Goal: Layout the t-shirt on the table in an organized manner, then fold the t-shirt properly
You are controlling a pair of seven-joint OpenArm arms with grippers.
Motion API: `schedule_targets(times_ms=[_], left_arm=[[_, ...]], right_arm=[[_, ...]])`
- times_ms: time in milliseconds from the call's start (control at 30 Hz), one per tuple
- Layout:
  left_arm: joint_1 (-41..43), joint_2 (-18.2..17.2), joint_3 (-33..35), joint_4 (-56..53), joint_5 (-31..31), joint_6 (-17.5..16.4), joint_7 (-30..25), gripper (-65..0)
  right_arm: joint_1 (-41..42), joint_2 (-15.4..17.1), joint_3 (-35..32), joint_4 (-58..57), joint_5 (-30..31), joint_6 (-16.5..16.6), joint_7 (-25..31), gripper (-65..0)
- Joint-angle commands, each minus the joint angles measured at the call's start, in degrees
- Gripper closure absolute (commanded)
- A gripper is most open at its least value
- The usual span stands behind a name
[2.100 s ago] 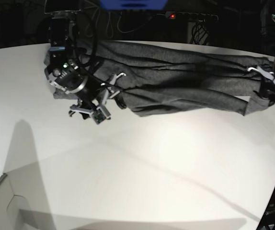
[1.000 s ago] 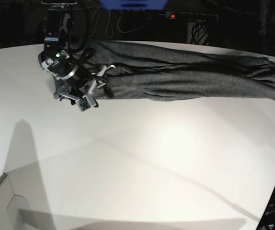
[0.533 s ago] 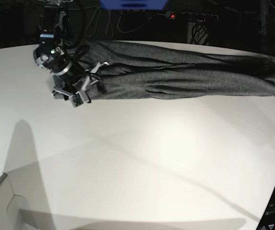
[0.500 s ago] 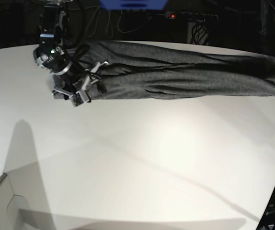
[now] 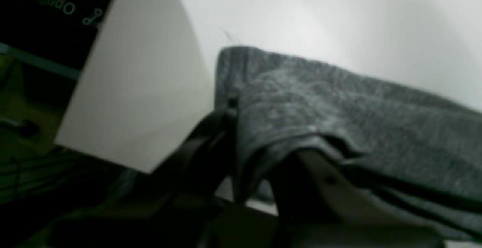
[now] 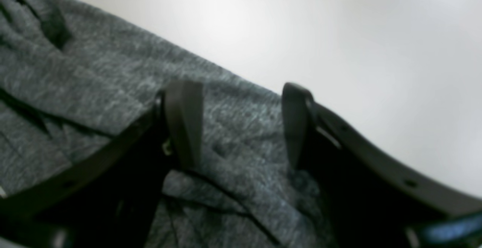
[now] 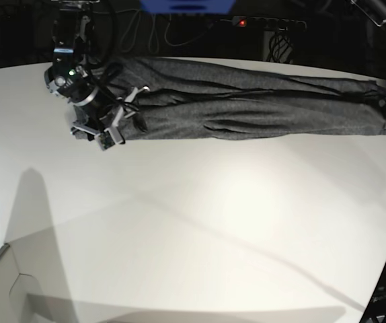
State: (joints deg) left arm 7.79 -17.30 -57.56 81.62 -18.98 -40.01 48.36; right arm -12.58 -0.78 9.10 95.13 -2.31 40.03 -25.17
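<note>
White table (image 7: 200,242) under dim light; t-shirt (image 7: 247,108) stretched long along far edge. Left gripper (image 5: 241,146) pinched on its end, right gripper (image 6: 237,127) spread over cloth. Soft, limp knit; best taken at corners.

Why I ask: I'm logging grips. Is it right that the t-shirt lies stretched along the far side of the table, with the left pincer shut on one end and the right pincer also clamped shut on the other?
Not quite. The right pincer is open: the right wrist view shows its fingers spread over the t-shirt. The left pincer is shut on the cloth, stretched along the table.
</note>
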Motion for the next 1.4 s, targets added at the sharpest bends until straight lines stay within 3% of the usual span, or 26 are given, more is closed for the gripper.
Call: schedule_targets(times_ms=[0, 167, 467, 533, 700, 800, 1000, 1167, 1367], left_arm=[[-0.5, -1.6, 0.9, 0.9, -0.3, 0.0, -2.9, -0.5], [-0.5, -1.1, 2.7, 0.9, 3.6, 0.0, -7.3, -0.5], [0.0, -1.5, 2.8, 0.9, 5.0, 0.0, -7.3, -0.9], [0.1, -1.6, 2.8, 1.0, 5.0, 0.0, -7.3, -5.6], [1.7, -2.4, 2.4, 1.3, 5.0, 0.0, -7.6, -24.8], [1.7, -2.9, 2.2, 1.1, 5.0, 0.0, -7.6, -30.2], [1.7, -2.9, -2.5, 1.1, 5.0, 0.0, -7.3, -30.9], [1.7, -4.5, -2.4, 0.9, 5.1, 0.0, -7.3, -31.0], [1.4, -4.4, -1.0, 0.9, 10.1, 0.0, -7.3, -31.2]], right_arm=[[0.6, 0.3, 0.0, 1.0, 1.0, 0.0, 1.6, -33.5], [0.3, 1.3, 0.0, 1.4, 1.0, 0.0, 1.6, -33.5], [0.2, 2.1, 0.0, 1.5, 1.0, 0.0, 1.6, -33.5], [0.2, 2.1, 0.0, 1.5, 1.0, 0.0, 1.6, -33.5], [0.2, 2.1, 0.0, 1.5, 1.0, 0.0, 1.6, -33.5], [0.3, 2.1, 0.0, 1.5, 1.0, 0.0, 1.6, -33.5], [0.1, 2.0, 0.0, 2.7, 1.0, 0.0, 1.6, -33.5], [0.2, 2.0, -0.1, 2.8, 1.0, 0.0, 1.6, -33.5], [0.1, 1.9, -0.4, 2.8, 1.0, 0.0, 1.6, -33.5]])
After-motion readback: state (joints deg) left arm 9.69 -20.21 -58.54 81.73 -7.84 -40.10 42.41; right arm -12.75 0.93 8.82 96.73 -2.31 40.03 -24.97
